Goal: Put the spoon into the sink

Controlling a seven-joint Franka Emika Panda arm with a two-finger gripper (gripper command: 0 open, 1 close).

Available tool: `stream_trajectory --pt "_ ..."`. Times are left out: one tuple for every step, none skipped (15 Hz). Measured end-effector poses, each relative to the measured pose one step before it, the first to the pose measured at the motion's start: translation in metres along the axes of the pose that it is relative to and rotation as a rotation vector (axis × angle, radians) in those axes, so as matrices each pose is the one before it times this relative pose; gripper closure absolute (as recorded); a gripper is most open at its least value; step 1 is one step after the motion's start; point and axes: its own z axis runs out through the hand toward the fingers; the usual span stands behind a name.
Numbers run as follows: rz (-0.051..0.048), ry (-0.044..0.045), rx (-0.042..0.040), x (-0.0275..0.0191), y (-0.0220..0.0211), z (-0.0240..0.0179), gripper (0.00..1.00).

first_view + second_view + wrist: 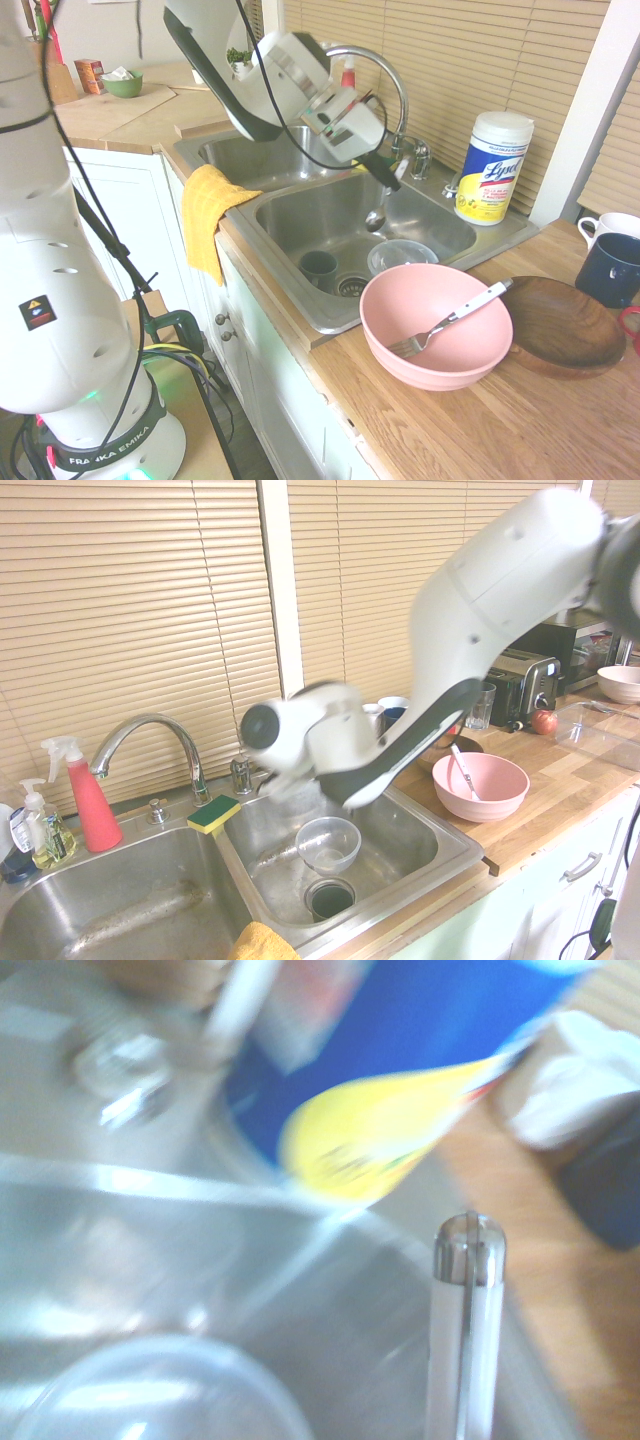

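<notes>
My gripper [387, 178] hangs over the right basin of the steel sink [300, 215], below the curved chrome faucet [385, 70]. It is shut on the spoon [375, 218], whose shiny bowl points down into the basin, above the floor. The spoon's white handle [466, 1345] with a metal end cap shows in the wrist view. In the second exterior view the blurred gripper shows over the sink [425, 852], but the spoon is hard to make out.
In the basin lie a clear bowl [400, 256] [328, 842] and a dark cup [320, 268]. A Lysol tub [493, 167] stands behind the sink. The pink bowl [435, 325] holds a fork [455, 320]. A yellow towel [212, 215] drapes over the front rim. A sponge [213, 814] sits on the divider.
</notes>
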Motion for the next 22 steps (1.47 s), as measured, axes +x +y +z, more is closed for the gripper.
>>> stream_trajectory --pt "-0.01274 -0.01006 -0.02028 -0.00789 -0.00286 0.0114 1.0" --pt "-0.00934 -0.01925 -0.027 -0.00616 -0.002 0.01528 1.0" --pt "-0.01831 -0.02646 -0.03585 -0.00605 -0.00046 0.01815 1.0" --pt "-0.02822 -0.03652 -0.04028 -0.00683 0.0004 0.01829 1.0" --pt "-0.03018 -0.0363 -0.03481 -0.00609 -0.0011 0.01508 1.0" --pt "-0.0271 -0.02786 -0.02465 -0.00381 -0.00269 0.0104 1.0" --pt "-0.02007 -0.01445 -0.01155 -0.00157 -0.0026 0.00506 0.0" --pt "-0.01237 -0.00406 -0.00481 -0.00007 -0.00191 0.00105 0.0" --pt "-0.00614 0.00139 -0.0043 0.00071 -0.00071 -0.00097 0.0" --pt "-0.00293 0.00099 -0.0013 0.00101 -0.00134 -0.00225 0.0" --pt "0.00105 -0.00007 -0.00085 0.00154 -0.00124 -0.0019 0.0" --pt "0.00448 -0.00174 -0.00445 0.00198 -0.0008 -0.0002 0.0" --pt "0.0044 -0.00083 -0.00502 0.00241 -0.0007 0.00109 0.0" --pt "0.00356 -0.00219 -0.00279 0.00213 -0.00084 0.00129 0.0" --pt "0.00112 -0.0025 -0.00139 0.00106 -0.00096 0.00079 0.0" --pt "-0.001 -0.00061 0.00068 -0.00027 -0.00051 -0.00064 0.0" --pt "-0.00067 -0.00035 0.00246 0.00005 -0.00086 -0.00148 0.0" --pt "-0.00015 -0.00053 0.0028 0.00005 -0.00121 -0.00213 0.0" --pt "0.00081 0.00102 0.00146 0.00122 -0.00131 -0.00221 0.0" --pt "0.00182 0.00248 0.0012 0.00205 -0.00054 -0.00215 0.0" --pt "0.00233 0.00372 0.00407 0.00273 0.00057 -0.00331 0.0" --pt "0.00259 0.00679 0.01019 0.00381 0.00127 -0.00703 0.0"
